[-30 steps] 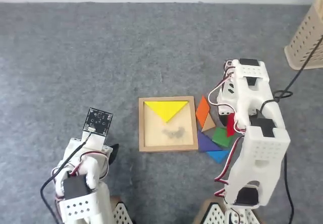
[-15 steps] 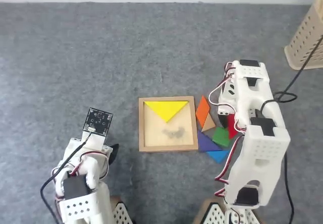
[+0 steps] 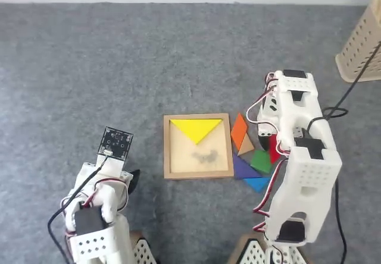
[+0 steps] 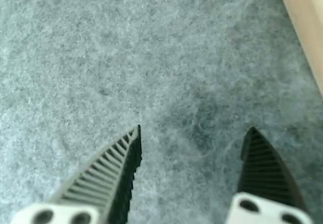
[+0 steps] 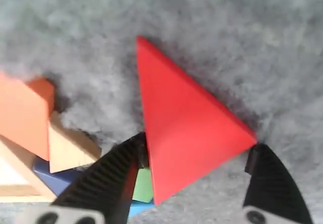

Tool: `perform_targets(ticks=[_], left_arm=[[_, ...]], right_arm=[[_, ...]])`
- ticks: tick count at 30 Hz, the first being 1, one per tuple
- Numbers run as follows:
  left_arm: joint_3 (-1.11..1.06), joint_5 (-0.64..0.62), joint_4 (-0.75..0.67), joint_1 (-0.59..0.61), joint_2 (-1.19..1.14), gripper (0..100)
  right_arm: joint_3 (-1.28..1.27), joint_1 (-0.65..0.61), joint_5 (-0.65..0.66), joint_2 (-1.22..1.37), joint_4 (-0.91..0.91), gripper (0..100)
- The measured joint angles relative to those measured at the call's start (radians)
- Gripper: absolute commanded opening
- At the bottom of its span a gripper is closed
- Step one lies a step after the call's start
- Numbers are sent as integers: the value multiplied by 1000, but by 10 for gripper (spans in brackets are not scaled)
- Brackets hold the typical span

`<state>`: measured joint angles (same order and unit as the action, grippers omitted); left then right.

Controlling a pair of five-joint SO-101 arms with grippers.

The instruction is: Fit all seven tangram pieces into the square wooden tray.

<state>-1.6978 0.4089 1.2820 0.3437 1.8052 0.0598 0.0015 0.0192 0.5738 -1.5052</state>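
One triangle (image 3: 195, 128) in the tray (image 3: 167, 151); loose pieces (image 3: 250, 157) just right of it

Seen from above, the right arm (image 3: 303, 169) covers most of the red triangle (image 3: 272, 148) (only a thin sliver shows) and part of the green piece (image 3: 260, 160). The slatted basket (image 3: 360, 44) is cut off at the table's far right corner. A dark smudge (image 3: 204, 154) inside the wooden tray (image 3: 167, 148) is too faint to identify.

Wooden tray (image 3: 167, 151) lies flat, only the yellow triangle (image 3: 195, 128) inside, at its far edge; orange piece (image 3: 239, 130), tan piece (image 3: 244, 145), green piece (image 3: 260, 160), blue pieces (image 3: 243, 167) bunched by its right side, red triangle (image 5: 184, 125) gripped there
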Motion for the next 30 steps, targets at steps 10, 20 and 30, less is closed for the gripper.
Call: perform_targets(ticks=[10,20,30], left_arm=[[0,0,0,0,0,299],[0,0,0,0,0,299],[0,0,0,0,0,299]], right_arm=[[9,14,2,-3,3,169],[23,23,206,-6,0,170],[25,-12,450,-89,-5,258]])
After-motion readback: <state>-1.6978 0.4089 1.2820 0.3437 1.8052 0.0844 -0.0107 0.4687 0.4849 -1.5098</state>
